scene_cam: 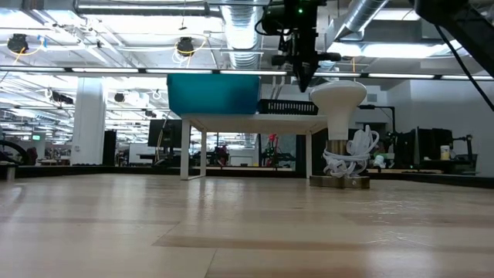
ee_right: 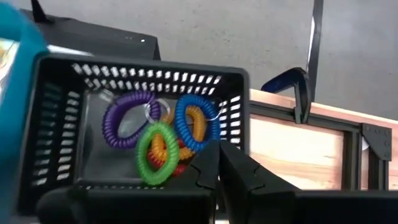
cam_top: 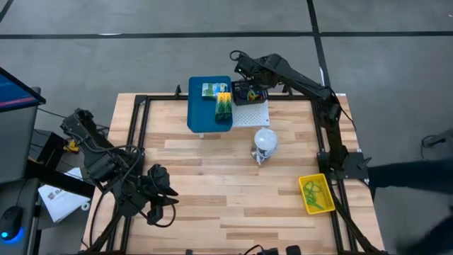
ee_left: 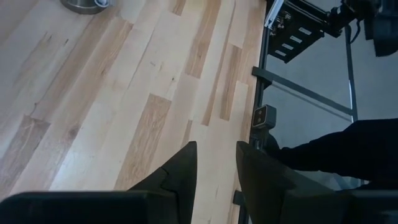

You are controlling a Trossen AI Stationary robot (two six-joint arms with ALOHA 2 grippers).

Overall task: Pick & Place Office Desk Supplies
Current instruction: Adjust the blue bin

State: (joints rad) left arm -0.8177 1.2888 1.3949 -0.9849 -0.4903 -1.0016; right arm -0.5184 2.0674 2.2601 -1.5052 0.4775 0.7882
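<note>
A black mesh basket holds coiled loops: purple, green, blue, with orange and red ones under them. It stands on the white perforated board at the table's far edge. My right gripper hangs shut just above the basket's right part, touching nothing. Beside the basket a blue bin holds the yellow-green crayon box and packets. My left gripper waits open over the near left of the table.
A white ball-shaped object with a coiled cord stands mid-table, near the board. A yellow tray with green loops lies at the near right edge. Black frame rails run along the table's sides. Bare wood lies between the two arms.
</note>
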